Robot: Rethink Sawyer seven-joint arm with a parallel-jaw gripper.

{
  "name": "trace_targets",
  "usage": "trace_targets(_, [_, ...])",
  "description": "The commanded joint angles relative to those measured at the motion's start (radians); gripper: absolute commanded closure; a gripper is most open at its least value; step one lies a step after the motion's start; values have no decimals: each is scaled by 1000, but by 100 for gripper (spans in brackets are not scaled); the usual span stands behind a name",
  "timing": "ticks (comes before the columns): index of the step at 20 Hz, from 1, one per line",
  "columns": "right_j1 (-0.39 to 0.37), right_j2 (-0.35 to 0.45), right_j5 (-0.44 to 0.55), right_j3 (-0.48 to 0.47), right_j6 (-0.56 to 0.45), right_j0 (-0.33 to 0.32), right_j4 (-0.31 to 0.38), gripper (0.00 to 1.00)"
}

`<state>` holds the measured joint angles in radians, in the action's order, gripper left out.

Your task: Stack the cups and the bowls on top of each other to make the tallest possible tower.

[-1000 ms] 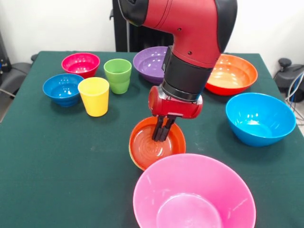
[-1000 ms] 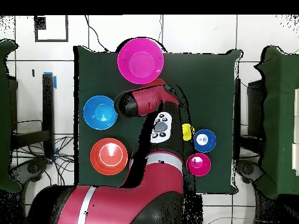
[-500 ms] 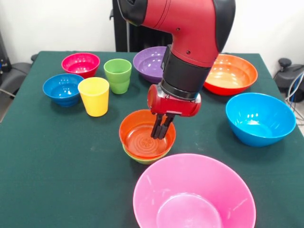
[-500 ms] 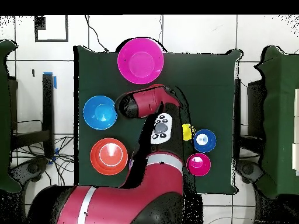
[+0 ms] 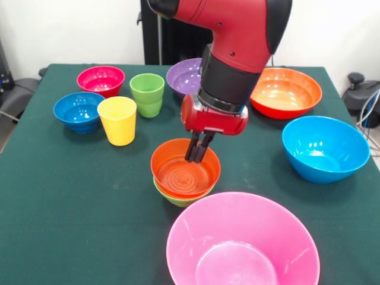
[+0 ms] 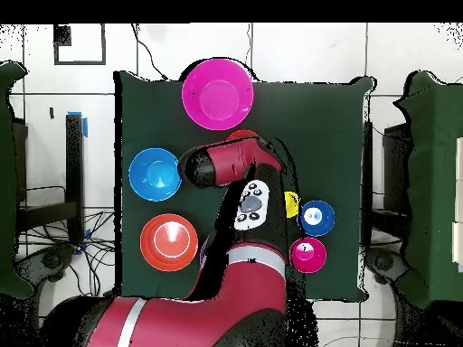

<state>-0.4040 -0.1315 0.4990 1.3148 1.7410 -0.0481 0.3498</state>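
Observation:
The small orange-red bowl [image 5: 178, 175] sits nested in the small light-green bowl [image 5: 173, 199] at mid table, forming the low tower. My gripper [image 5: 195, 158] reaches down from above with its fingers close together, shut on nothing, just inside that bowl's far rim. The yellow cup [image 5: 117, 120] and green cup [image 5: 147, 94] stand upright at the left. Overhead, the arm hides the gripper and only a sliver of the orange-red bowl [image 6: 242, 135] shows.
A large pink bowl [image 5: 242, 243] lies just in front of the tower and a light blue bowl [image 5: 325, 148] to its right. Orange [image 5: 291, 92], purple [image 5: 183, 76], magenta [image 5: 101, 80] and dark blue [image 5: 78, 111] bowls ring the back and left.
The orange-red bowl, tilted and further right a second ago, has shifted left and settled level in the green bowl. My gripper has moved slightly left and up.

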Motion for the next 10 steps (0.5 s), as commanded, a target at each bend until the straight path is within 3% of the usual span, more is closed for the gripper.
trace_targets(1, [-54, 51, 186, 70, -140, 1, 70, 100])
trace_targets(7, [-129, 73, 276, 92, -191, 1, 69, 100])
trace_targets(10, [-129, 62, 238, 107, -163, -2, 95, 100])
